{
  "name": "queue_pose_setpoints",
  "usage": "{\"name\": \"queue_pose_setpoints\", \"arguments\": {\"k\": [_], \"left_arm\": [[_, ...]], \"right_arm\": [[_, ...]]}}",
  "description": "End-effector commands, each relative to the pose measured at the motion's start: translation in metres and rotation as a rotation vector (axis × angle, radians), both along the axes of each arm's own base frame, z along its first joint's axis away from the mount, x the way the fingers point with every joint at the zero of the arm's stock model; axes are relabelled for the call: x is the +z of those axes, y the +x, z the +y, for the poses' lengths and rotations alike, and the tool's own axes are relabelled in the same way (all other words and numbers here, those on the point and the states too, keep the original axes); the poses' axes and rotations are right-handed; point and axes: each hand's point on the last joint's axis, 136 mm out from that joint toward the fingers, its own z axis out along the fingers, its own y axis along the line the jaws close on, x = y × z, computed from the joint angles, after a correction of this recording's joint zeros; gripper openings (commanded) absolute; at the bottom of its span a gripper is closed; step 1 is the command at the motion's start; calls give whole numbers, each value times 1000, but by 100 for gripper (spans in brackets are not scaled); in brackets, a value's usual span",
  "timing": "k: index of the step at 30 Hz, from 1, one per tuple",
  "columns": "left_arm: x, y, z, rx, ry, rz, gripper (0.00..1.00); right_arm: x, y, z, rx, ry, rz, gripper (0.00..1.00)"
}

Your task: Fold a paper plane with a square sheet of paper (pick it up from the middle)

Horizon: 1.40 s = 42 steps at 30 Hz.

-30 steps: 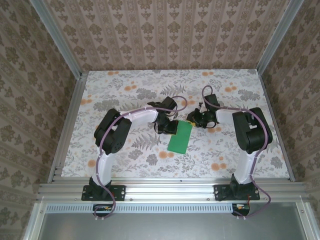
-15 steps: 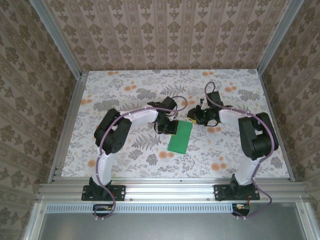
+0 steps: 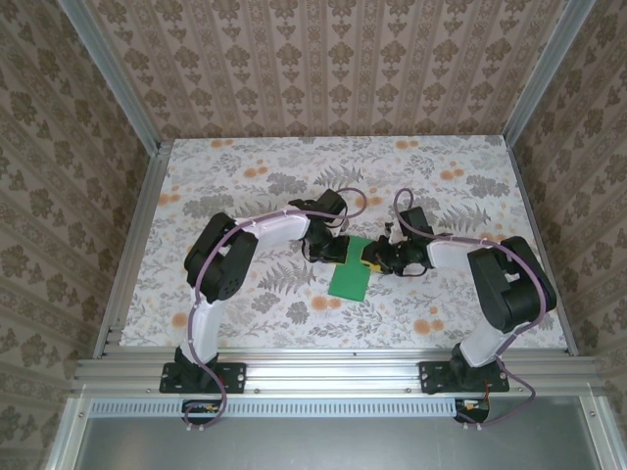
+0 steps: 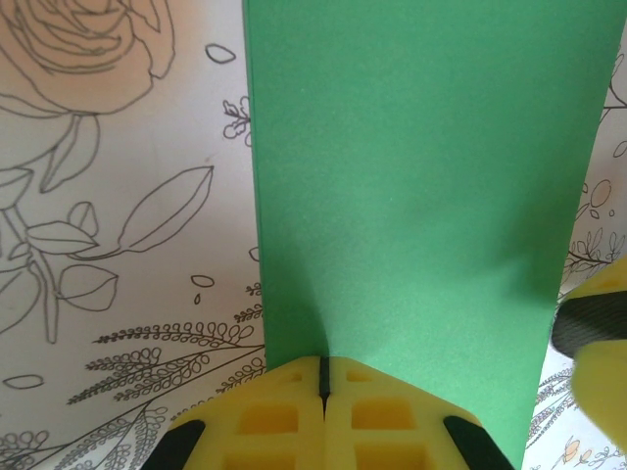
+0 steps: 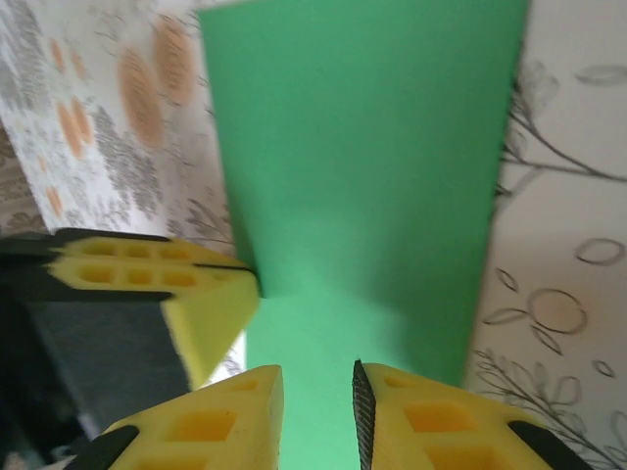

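Note:
The square sheet of paper (image 3: 351,275) is bright green and lies flat on the flowered table as a narrow oblong, not in a paper plane's shape. My left gripper (image 3: 333,252) is shut, and its yellow tips (image 4: 322,372) rest on the sheet's (image 4: 421,176) far end near the left edge. I cannot tell whether any paper is pinched between them. From the right, my right gripper (image 3: 369,259) hangs over that same end with its jaws slightly open (image 5: 318,392). Green paper (image 5: 362,147) shows through the gap. The left gripper's fingers (image 5: 186,284) are close beside it.
The flowered tabletop (image 3: 245,196) is ringed by an aluminium frame (image 3: 323,367) and patterned walls. The two grippers stand almost touching above the sheet's far end. Both arms' elbows (image 3: 220,259) (image 3: 509,274) jut out to the sides.
My right gripper has moved towards the near edge, from beyond the sheet's far right corner to over its far end. The left gripper and the sheet have stayed put.

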Motion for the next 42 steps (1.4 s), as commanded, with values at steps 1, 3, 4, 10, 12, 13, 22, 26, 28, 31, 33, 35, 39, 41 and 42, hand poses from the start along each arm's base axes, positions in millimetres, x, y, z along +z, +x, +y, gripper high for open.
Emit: {"name": "queue_pose_setpoints", "arguments": {"k": [1,3,4,10,12,13,22,26,28,31,33,35,39,41,42], "left_arm": [[-19,-13,14,-9,74,34,0],[-18,-13,13,-10,73,35,0],[-18,-12,14,-11,72,33,0],[-17,-13,14,-12,72,33,0],[-17,-13,14,-11,71,35,0],[-17,-13,13,-10,70,34,0],[-14,-12,12,-10,65,31,0],[-14,-12,12,-11,64,30,0],[-14,-12,12,-8,63,32,0],[-14,-12,12,-9,64,30,0],[-14,-12,12,-8,62,31,0],[-13,-12,12,-7,61,31,0],[-13,-12,11,-6,59,31,0],[-12,-12,10,-6,56,31,0],[-12,-12,10,-7,56,31,0]], "right_arm": [[-27,-13,-12,8,-78,53,28],[-34,-17,-14,16,-91,74,28],[-34,-18,-13,20,-87,78,28],[12,-21,1,67,-5,-24,28],[19,-27,3,81,4,-34,28],[20,-31,5,84,8,-33,28],[-14,-58,21,110,14,46,29],[-21,-63,18,109,5,66,29],[-11,-62,20,116,17,41,29],[10,-62,22,131,33,-5,29],[20,-64,26,150,58,-21,29],[21,-70,30,167,67,-16,29],[8,-86,32,185,38,17,29],[-2,-91,30,178,36,38,29],[-6,-93,30,176,35,48,29]]}}
